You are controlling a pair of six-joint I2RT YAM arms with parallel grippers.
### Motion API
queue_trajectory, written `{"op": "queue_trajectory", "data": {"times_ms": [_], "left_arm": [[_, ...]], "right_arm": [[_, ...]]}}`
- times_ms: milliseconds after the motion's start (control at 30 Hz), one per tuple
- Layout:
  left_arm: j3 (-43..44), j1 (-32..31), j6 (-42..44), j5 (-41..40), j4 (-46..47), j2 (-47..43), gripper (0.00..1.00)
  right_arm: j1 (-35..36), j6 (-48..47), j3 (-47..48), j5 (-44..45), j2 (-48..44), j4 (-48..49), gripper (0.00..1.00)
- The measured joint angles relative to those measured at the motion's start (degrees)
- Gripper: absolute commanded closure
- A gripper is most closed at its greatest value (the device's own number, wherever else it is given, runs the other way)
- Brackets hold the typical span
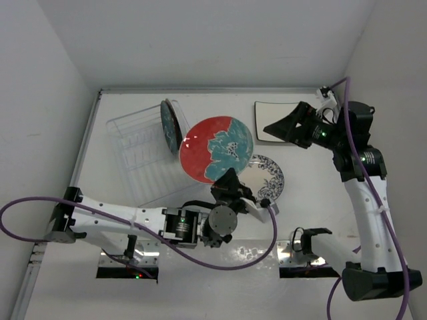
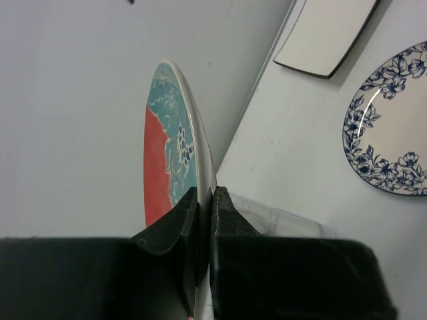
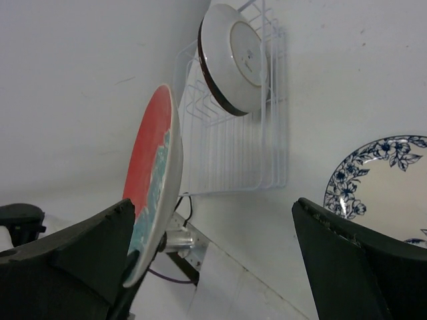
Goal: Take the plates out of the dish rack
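Note:
My left gripper (image 1: 230,183) (image 2: 205,200) is shut on the lower rim of a round red plate with teal flowers (image 1: 217,148) (image 2: 177,147) (image 3: 153,180). It holds the plate tilted in the air, just right of the clear dish rack (image 1: 143,157) (image 3: 233,147). Another round plate (image 1: 170,125) (image 3: 237,57) stands on edge in the rack's far end. A white plate with blue flowers (image 1: 267,177) (image 2: 393,127) (image 3: 380,180) and a square cream plate (image 1: 273,120) (image 2: 327,33) lie flat on the table. Over the square plate's near edge my right gripper (image 1: 283,128) (image 3: 213,253) hangs open and empty.
White walls close the table at the left, back and right. Both arm bases, metal mounting plates (image 1: 130,260) and purple cables (image 1: 27,203) sit along the near edge. The rack lies close to the left wall.

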Motion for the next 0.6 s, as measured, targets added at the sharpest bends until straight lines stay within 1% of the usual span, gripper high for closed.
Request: {"op": "queue_trajectory", "data": {"times_ms": [133, 200, 333, 467, 533, 567, 600], "left_arm": [[-3.6, -3.8, 5.6, -1.8, 6.3, 1.2, 1.0], [-4.8, -4.8, 7.5, -2.1, 8.5, 2.0, 1.0], [-5.6, -6.3, 9.0, -1.9, 9.9, 5.6, 1.0], [-5.6, -6.6, 9.0, -0.6, 10.3, 9.7, 1.0], [-5.6, -6.7, 8.8, 0.0, 10.2, 11.4, 1.0], [-5.6, -6.7, 8.5, 0.3, 10.2, 12.1, 1.0], [-5.6, -6.7, 8.3, 0.6, 10.2, 13.0, 1.0]], "right_arm": [[0.0, 0.5, -2.0, -0.7, -0.2, 0.3, 0.01], [0.0, 0.4, -5.0, -1.0, -0.6, 1.1, 0.02], [0.0, 0.7, -14.1, -3.5, -1.7, 3.0, 0.03], [0.5, 0.5, -20.0, -5.7, -2.5, 4.3, 0.05], [0.6, 0.0, -21.7, -6.6, -3.1, 4.6, 0.15], [0.8, -0.5, -23.0, -7.3, -3.6, 5.2, 0.22], [0.8, -0.9, -23.7, -7.6, -3.8, 5.3, 0.32]]}}
